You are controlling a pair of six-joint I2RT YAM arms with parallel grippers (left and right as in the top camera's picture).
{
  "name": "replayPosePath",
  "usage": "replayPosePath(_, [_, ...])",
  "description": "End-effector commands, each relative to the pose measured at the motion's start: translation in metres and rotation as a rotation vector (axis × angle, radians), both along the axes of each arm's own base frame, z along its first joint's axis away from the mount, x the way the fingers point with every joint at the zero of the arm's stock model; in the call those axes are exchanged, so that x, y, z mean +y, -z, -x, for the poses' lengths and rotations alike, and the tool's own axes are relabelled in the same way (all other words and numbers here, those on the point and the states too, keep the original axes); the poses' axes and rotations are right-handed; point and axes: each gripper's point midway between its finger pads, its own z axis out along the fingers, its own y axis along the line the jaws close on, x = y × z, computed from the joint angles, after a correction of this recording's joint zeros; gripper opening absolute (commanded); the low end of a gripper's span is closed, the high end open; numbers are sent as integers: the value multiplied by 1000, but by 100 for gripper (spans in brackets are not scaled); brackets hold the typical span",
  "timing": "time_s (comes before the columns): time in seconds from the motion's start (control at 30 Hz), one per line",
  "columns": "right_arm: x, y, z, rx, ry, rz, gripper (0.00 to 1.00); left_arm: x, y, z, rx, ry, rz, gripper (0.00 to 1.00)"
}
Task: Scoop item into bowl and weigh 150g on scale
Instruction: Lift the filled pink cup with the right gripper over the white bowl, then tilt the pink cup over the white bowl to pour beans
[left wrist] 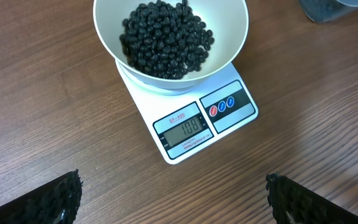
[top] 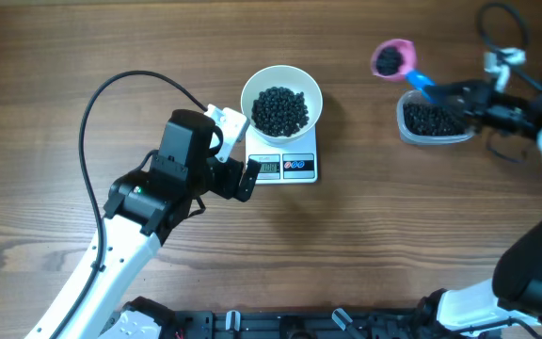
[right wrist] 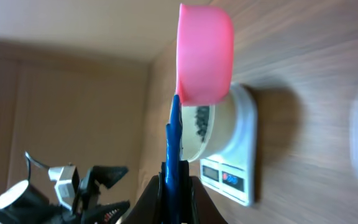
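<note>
The white bowl (top: 248, 94) stands on the scale (top: 299, 168) and holds a heap of black pellets (top: 279, 110). In the left wrist view the bowl (left wrist: 232, 43), its pellets (left wrist: 166, 40) and the scale (left wrist: 229, 127) lie ahead, and the display reads 108. My left gripper (top: 241, 153) is open just left of the scale with bare table between its fingers (left wrist: 55, 199). My right gripper (top: 443, 91) is shut on the blue handle (right wrist: 174, 143) of a pink scoop (top: 390, 58). The scoop carries pellets and hangs right of the bowl.
A clear plastic tub (top: 431, 121) with more black pellets sits at the right, under the right gripper. The left arm's black cable (top: 111, 94) loops over the table at the left. Bare wood lies in front of the scale.
</note>
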Motion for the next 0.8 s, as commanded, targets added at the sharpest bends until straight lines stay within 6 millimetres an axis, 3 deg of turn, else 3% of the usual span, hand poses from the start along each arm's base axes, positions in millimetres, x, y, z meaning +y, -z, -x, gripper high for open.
replayPosePath(0.0, [47, -13, -7, 9, -100, -68, 4, 0, -6, -4, -21, 9, -3, 100])
replayPosePath(0.2, [98, -14, -12, -49, -200, -12, 5, 0, -6, -4, -21, 9, -3, 100])
replayPosePath(0.33, [127, 1, -14, -53, -226, 97, 4, 0, -6, -4, -21, 9, -3, 100])
replayPosePath(0.47, [143, 19, -16, -43, -211, 228, 4, 0, -6, -4, -21, 9, -3, 100])
replayPosePath(0.77, [185, 52, -10, -265, -346, 613, 4, 0, -6, -4, -21, 10, -3, 100])
